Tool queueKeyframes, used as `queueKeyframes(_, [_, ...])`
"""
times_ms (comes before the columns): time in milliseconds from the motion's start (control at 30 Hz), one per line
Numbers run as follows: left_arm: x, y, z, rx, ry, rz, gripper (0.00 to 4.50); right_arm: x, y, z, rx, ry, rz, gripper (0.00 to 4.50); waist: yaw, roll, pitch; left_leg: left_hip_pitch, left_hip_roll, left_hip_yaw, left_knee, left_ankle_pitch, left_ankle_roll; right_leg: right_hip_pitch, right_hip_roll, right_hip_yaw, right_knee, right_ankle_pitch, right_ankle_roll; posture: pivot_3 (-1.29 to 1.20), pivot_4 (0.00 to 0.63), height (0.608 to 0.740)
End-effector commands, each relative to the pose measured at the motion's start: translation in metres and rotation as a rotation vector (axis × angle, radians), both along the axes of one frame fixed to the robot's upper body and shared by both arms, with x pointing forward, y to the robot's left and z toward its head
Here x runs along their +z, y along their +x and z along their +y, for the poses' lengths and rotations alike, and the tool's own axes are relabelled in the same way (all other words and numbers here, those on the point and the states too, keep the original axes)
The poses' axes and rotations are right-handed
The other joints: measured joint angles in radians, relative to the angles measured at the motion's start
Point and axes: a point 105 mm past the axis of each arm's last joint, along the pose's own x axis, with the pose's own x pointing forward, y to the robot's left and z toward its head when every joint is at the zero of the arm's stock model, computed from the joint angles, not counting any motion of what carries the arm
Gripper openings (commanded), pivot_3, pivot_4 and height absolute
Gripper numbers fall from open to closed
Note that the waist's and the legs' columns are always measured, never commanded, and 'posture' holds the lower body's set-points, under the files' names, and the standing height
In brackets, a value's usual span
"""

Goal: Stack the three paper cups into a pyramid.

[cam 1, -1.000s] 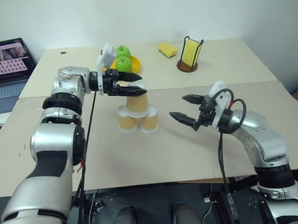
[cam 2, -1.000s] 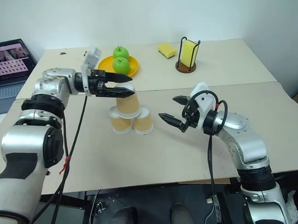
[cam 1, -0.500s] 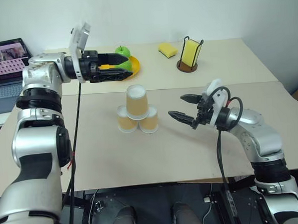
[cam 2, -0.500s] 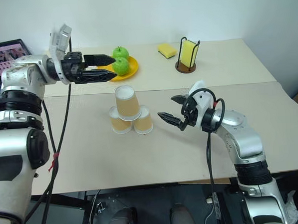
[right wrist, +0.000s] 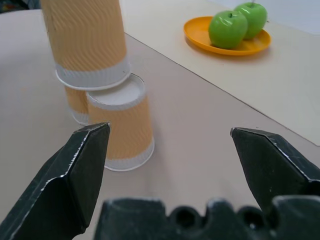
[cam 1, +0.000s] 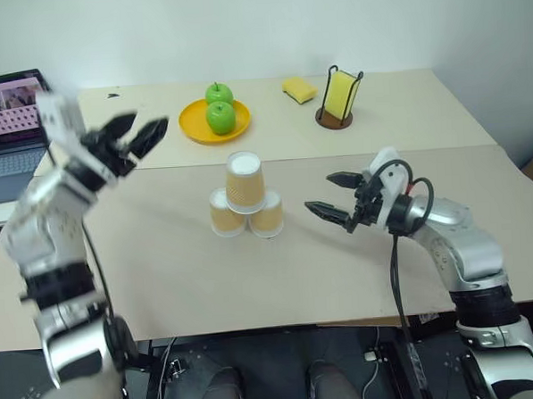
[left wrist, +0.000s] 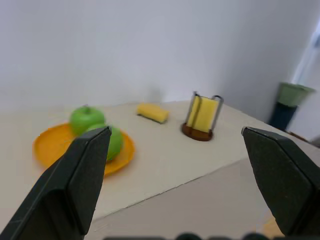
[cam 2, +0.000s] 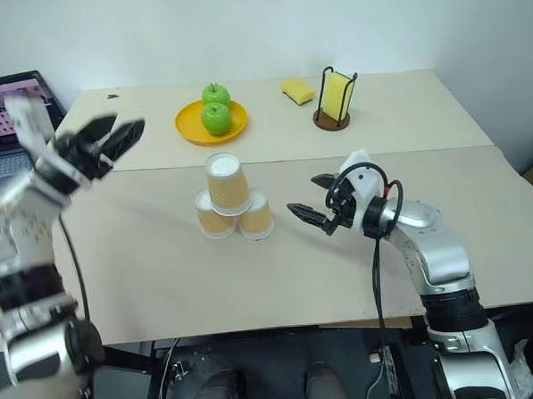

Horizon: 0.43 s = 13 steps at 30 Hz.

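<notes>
Since a second ago the left hand (cam 1: 138, 135) has left the top cup and swung out well to the left of the pyramid (cam 1: 244, 201), its two black fingers spread wide and holding nothing. By contrast the right hand (cam 1: 333, 196) has barely shifted; it hangs just to the right of the pyramid, apart from it, fingers wide and empty.

Standing on the pale, smooth surface (cam 1: 280, 279) are the three paper cups (right wrist: 107, 100): tapered, upside down, with ribbed tan-orange sides and white bands. Two sit side by side, touching, and the third rests on their bases.

Behind the pyramid lies a round orange plate (cam 1: 196, 127) carrying two glossy green apples (cam 1: 220, 117). To the right of the plate are a yellow sponge (cam 1: 300, 89) and a dark wire holder (cam 1: 337, 96) on a round brown base, gripping a yellow pad. Far to the left of the pyramid an open laptop (cam 1: 7, 115) sits off the surface. Nothing stands between either hand and the cups.
</notes>
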Motion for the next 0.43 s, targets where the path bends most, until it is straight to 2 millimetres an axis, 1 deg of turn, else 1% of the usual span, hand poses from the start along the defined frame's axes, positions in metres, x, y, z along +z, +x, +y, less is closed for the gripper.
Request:
queueKeyframes(33, [-0.015,-0.036,0.048,0.387,0.000,0.003,4.47,0.000,0.022,-0.049,-0.307,-0.001,-0.030,4.50,0.003,-0.002,-0.001,0.000,0.000,0.000,0.000,0.000,0.000,0.000,0.000,0.000,0.000,0.000,0.000,0.00,0.150,0.732])
queueKeyframes(67, [-0.025,-0.044,0.060,0.478,0.012,0.020,4.47,-0.002,0.028,-0.060,-0.388,0.013,-0.027,4.50,0.004,-0.003,-0.002,0.000,0.000,0.000,0.000,0.000,0.000,0.000,0.000,0.000,-0.001,0.000,0.000,0.00,0.150,0.732])
queueKeyframes(100, [-0.036,-0.053,0.074,0.562,-0.019,0.040,4.47,-0.006,0.032,-0.069,-0.456,0.009,-0.031,4.50,0.005,-0.003,-0.002,0.001,0.000,0.000,-0.001,0.000,0.000,0.000,0.000,0.000,-0.002,0.000,0.000,0.00,0.150,0.732])
queueKeyframes(167, [-0.050,-0.068,0.092,0.678,-0.012,0.058,4.47,-0.013,0.036,-0.077,-0.535,-0.022,-0.044,4.50,0.007,-0.003,-0.002,0.001,0.000,0.000,-0.001,0.000,0.000,0.000,0.000,0.000,-0.006,0.000,-0.001,0.00,0.150,0.732])
queueKeyframes(233, [-0.062,-0.077,0.102,0.733,-0.001,0.073,4.47,-0.021,0.038,-0.080,-0.572,-0.022,-0.037,4.50,0.007,-0.003,-0.002,0.001,-0.001,0.001,-0.002,0.000,0.000,0.000,0.000,0.000,-0.006,0.000,-0.001,0.00,0.150,0.732])
queueKeyframes(300, [-0.075,-0.086,0.112,0.771,0.008,0.084,4.47,-0.030,0.041,-0.086,-0.627,0.028,-0.022,4.50,0.007,-0.003,-0.004,0.001,-0.001,0.001,-0.002,0.000,0.000,0.001,-0.001,0.000,-0.007,0.000,-0.001,0.00,0.150,0.732])
queueKeyframes(433, [-0.086,-0.091,0.121,0.819,0.022,0.085,4.47,-0.044,0.044,-0.093,-0.686,0.028,-0.019,4.50,0.009,-0.003,-0.005,0.002,-0.001,0.001,-0.002,0.000,0.000,0.002,-0.001,0.000,-0.008,0.000,-0.001,0.00,0.150,0.732])
